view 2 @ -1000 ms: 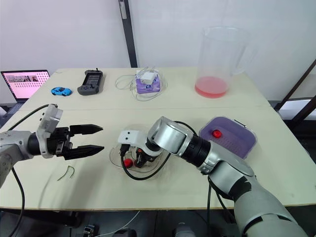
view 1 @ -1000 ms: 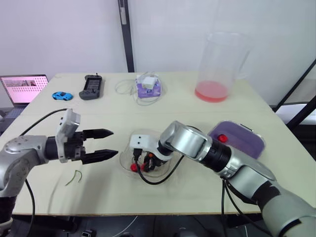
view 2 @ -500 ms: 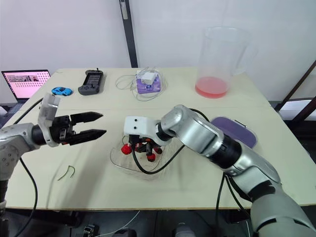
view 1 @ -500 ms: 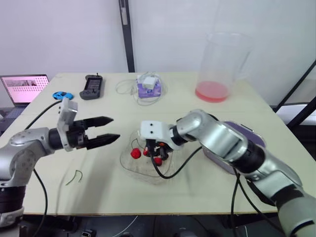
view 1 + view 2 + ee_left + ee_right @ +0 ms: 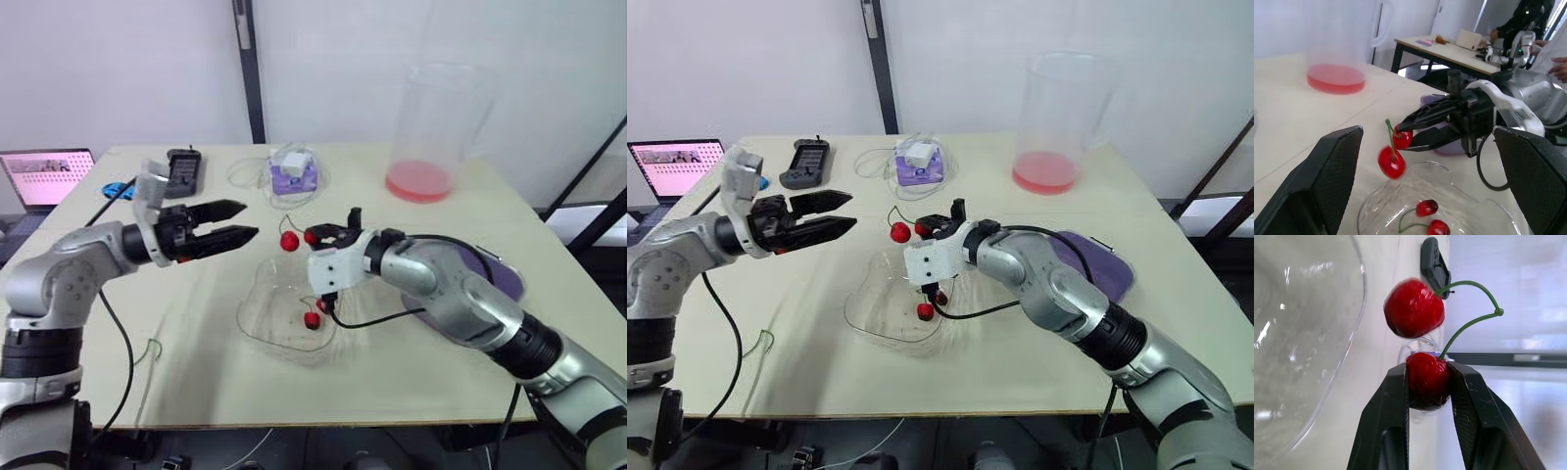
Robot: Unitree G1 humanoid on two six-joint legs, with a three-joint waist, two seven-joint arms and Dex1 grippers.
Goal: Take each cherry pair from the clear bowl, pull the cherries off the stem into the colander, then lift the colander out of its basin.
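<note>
2 cherries make up the cherry pair (image 5: 1414, 308). The right gripper (image 5: 1427, 377) is pinching 1 of them tight, and the other one hangs loose. The pair is up in the air over the 12 o'clock edge of the clear bowl (image 5: 257, 323). More cherries (image 5: 312, 319) lie in the bowl. The left gripper (image 5: 250, 219) has its fingers spread apart at 9 o'clock from the pair, near it but not touching. The purple colander (image 5: 1112, 274) sits at 3 o'clock from the bowl.
</note>
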